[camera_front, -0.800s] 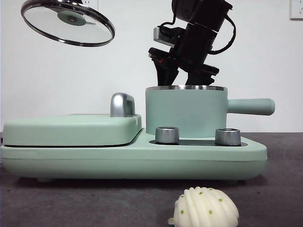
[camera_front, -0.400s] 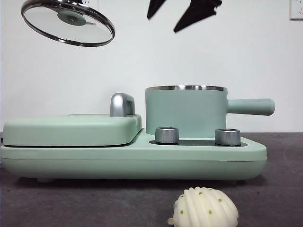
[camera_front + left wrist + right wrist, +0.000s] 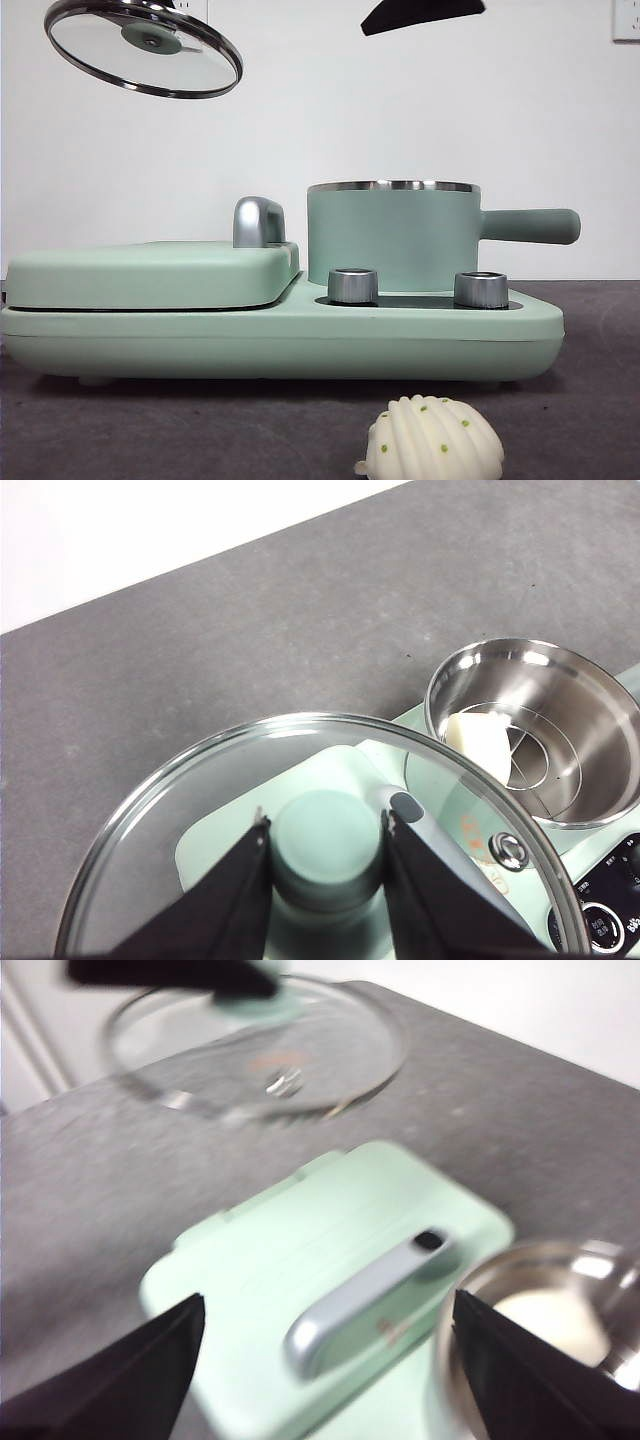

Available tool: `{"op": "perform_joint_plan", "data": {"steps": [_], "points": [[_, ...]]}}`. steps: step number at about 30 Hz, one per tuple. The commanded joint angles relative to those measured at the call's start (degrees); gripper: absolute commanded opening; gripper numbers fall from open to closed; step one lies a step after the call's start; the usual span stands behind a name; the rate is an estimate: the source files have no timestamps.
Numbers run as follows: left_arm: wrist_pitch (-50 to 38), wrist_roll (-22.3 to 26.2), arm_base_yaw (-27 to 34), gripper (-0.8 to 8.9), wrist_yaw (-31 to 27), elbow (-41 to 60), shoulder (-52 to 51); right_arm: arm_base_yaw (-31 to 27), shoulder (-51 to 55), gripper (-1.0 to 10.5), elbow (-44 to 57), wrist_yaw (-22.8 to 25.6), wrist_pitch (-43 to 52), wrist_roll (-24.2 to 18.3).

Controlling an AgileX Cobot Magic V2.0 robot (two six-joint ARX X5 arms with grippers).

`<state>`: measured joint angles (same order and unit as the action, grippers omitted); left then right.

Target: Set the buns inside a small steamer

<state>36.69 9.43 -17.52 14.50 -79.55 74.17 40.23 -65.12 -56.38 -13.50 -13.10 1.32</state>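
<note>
Left wrist view shows the left end effector (image 3: pixel 325 845) clamped on the lid (image 3: pixel 310 830) knob, keeping the steamer (image 3: pixel 540 730) clear, one bun (image 3: pixel 480 742) inside, the ribbed bun (image 3: pixel 432 440) on the bench (image 3: pixel 250 420); the right end effector (image 3: pixel 325 1375), blurred, seems spread and empty.

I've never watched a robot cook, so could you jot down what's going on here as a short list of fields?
Lid: glass lid held up in the air by the left gripper, shut on its knob
Pot: green pot uncovered on the cooker
Smooth bun: cream bun inside the pot
Shell bun: ribbed bun on the table in front of the cooker
Right gripper: open, empty, above the cooker
</note>
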Motion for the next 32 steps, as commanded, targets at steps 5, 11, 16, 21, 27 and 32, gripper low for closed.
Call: {"op": "perform_joint_plan", "data": {"steps": [5, 11, 16, 21, 27, 32], "points": [[-1.57, 0.17, -0.11, 0.11, 0.31, -1.11, -0.04, 6.32, 5.20, 3.9, 10.23, 0.09, -2.60, 0.63], [-1.57, 0.17, -0.11, 0.11, 0.31, -1.11, -0.04, 12.92, 4.70, 3.9, 16.09, 4.55, -5.81, 0.70], [-1.57, 0.15, -0.13, 0.11, 0.31, -1.11, -0.04, 16.33, 2.36, 3.9, 18.36, 9.55, -6.10, 3.50], [-1.51, 0.13, -0.13, 0.11, 0.31, -1.11, -0.04, 17.53, -1.27, 3.9, 18.56, 9.53, -6.62, 5.81], [-1.51, 0.13, -0.13, 0.11, 0.31, -1.11, -0.04, 18.60, -5.57, 3.9, 18.56, 12.13, -10.36, 6.21], [-1.51, 0.13, -0.13, 0.11, 0.31, -1.11, -0.04, 18.75, -8.33, 3.9, 18.58, 12.00, -11.17, 6.23]]}}
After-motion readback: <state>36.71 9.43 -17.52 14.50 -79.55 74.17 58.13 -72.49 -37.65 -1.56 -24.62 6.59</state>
